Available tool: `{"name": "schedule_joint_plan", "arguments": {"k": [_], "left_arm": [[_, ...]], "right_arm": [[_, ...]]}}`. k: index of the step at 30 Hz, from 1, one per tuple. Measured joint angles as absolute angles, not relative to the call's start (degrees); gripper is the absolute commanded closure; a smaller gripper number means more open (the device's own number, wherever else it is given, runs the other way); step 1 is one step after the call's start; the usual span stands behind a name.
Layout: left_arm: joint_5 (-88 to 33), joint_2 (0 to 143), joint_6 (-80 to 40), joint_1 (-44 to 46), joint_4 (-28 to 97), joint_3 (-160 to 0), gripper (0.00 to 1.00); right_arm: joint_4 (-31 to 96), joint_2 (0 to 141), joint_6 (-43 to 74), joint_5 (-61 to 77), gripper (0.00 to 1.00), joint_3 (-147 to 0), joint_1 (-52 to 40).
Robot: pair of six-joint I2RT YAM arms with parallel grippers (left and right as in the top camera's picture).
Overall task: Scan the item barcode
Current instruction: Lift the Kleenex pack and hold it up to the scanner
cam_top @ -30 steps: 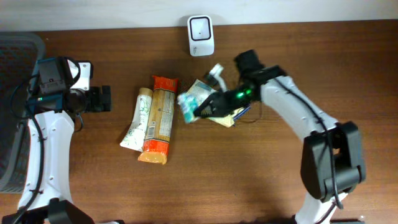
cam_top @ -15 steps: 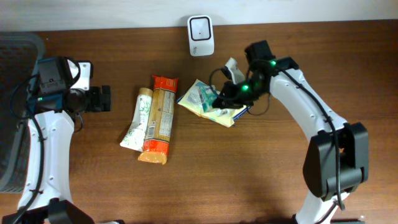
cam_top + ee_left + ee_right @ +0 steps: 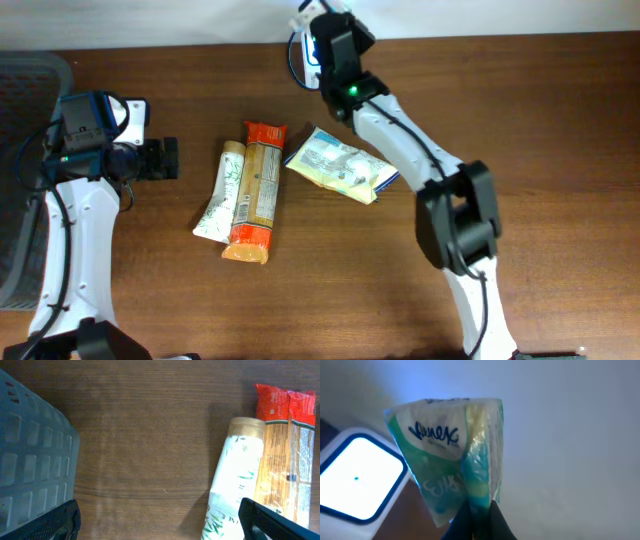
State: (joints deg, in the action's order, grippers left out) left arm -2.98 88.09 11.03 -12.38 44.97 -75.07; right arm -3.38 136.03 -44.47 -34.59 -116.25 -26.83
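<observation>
My right gripper [image 3: 480, 510] is shut on the lower edge of a green-and-white Kleenex tissue pack [image 3: 450, 455] and holds it upright in the air. The white scanner [image 3: 357, 477], with its blue-rimmed lit window, lies just below and to the left of the pack. From overhead, the right arm reaches to the table's back edge and covers most of the scanner [image 3: 312, 48]; a white corner of the tissue pack [image 3: 303, 17] sticks out past the wrist. My left gripper [image 3: 165, 158] hangs open at the left with nothing in it, its dark fingertips [image 3: 50, 522] at the frame's bottom corners.
A white tube [image 3: 220, 192] and an orange packet [image 3: 255, 190] lie side by side at centre-left. A yellow-and-white packet [image 3: 340, 165] lies under the right arm. A grey basket [image 3: 25, 180] stands at the left edge, near the left arm.
The right arm lifted the tissue pack off the yellow-and-white packet and swung it back and left over the scanner. The left arm has stayed still.
</observation>
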Motion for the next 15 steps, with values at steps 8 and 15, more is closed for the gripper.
{"name": "schedule_joint_plan", "arguments": {"k": [8, 15], "left_arm": [[-2.98, 88.09, 11.03, -12.38, 45.21, -75.05, 0.01], [-2.98, 88.09, 11.03, -12.38, 45.19, -75.05, 0.01]], "right_arm": [[-12.25, 145.58, -61.08, -31.81, 0.96, -116.25, -25.58], [-12.29, 145.58, -61.67, -32.14, 0.96, -116.25, -24.93]]}}
